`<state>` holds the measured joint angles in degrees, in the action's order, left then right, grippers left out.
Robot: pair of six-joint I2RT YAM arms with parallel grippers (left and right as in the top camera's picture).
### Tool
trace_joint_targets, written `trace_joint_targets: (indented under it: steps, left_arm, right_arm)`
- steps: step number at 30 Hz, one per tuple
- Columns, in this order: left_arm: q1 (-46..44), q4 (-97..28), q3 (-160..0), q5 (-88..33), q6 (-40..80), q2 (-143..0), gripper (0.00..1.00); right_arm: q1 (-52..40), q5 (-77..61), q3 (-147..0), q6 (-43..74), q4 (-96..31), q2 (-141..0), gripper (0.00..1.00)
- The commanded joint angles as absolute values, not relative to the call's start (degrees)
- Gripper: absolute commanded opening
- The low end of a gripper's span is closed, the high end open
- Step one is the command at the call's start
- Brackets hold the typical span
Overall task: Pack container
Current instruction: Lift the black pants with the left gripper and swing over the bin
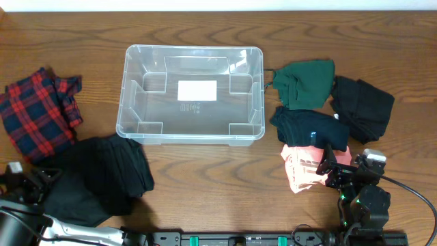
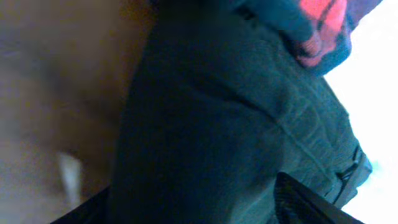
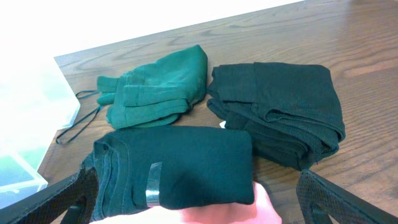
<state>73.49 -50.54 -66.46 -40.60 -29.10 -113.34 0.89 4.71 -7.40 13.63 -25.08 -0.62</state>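
Note:
The container (image 1: 192, 48) is a large clear bin with a white label (image 1: 196, 90) on its base. It stands empty at the table's middle, and its corner shows in the right wrist view (image 3: 22, 118). My right gripper (image 1: 332, 166) is open, its fingers (image 3: 196, 180) spread over a folded dark teal garment (image 3: 180, 165) that lies on a pink garment (image 1: 300, 171). My left gripper (image 1: 33, 183) is at the front left, open, its fingers (image 2: 189, 190) spread close over a black garment (image 1: 102, 174), which looks blurred in the left wrist view (image 2: 211, 124).
A red plaid cloth (image 1: 37, 109) lies at the far left. A green garment (image 1: 305, 83) and a black folded garment (image 1: 363, 106) lie right of the bin. Both show in the right wrist view, the green one (image 3: 155, 87) left of the black one (image 3: 280, 112).

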Motion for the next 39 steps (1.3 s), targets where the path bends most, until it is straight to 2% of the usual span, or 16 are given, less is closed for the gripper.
trace_joint_targets:
  steps: [1,2,3,4,5,12,17,23,27,32,35,39]
  left_arm:
    - [70.6,-50.7,-64.9,-39.7,-31.3,-116.9,0.64]
    - [70.5,-51.0,-64.9,-39.7,-31.3,-116.9,0.53]
    - [70.5,-51.4,-64.9,-39.7,-31.2,-116.9,0.36]
    - [70.6,-51.9,-64.9,-39.7,-31.0,-116.9,0.10]
    - [70.6,-52.3,-65.0,-40.1,-30.5,-116.9,0.06]
    - [70.7,-56.9,-66.0,-46.7,-27.1,-116.5,0.06]
    - [70.7,-65.1,-70.3,-55.5,-27.1,-114.0,0.06]
    - [70.7,-76.2,-79.1,-60.8,-27.2,-105.1,0.06]
    - [70.2,-79.0,-85.2,-69.5,-27.1,-96.3,0.06]
    - [64.3,-75.5,-89.2,-81.2,-22.9,-86.1,0.06]
    - [57.3,-65.7,-89.2,-85.5,-14.8,-81.5,0.06]
    - [45.1,-49.8,-89.2,-85.2,-4.1,-78.4,0.06]
  right_arm:
    - [1.2,5.1,-7.3,14.3,-25.1,-0.3,0.99]
    - [1.2,5.1,-7.3,14.3,-25.1,-0.3,0.99]
    - [1.2,5.1,-7.3,14.3,-25.1,-0.3,0.99]
    - [1.2,5.1,-7.3,14.3,-25.1,-0.3,0.99]
    - [1.2,5.1,-7.3,14.3,-25.1,-0.3,0.99]
    - [1.2,5.1,-7.3,14.3,-25.1,-0.3,0.99]
    - [1.2,5.1,-7.3,14.3,-25.1,-0.3,0.99]
    - [1.2,5.1,-7.3,14.3,-25.1,-0.3,0.99]
    - [1.2,5.1,-7.3,14.3,-25.1,-0.3,0.99]
    - [1.2,5.1,-7.3,14.3,-25.1,-0.3,0.99]
    - [1.2,5.1,-7.3,14.3,-25.1,-0.3,0.99]
    - [1.2,5.1,-7.3,14.3,-25.1,-0.3,0.99]
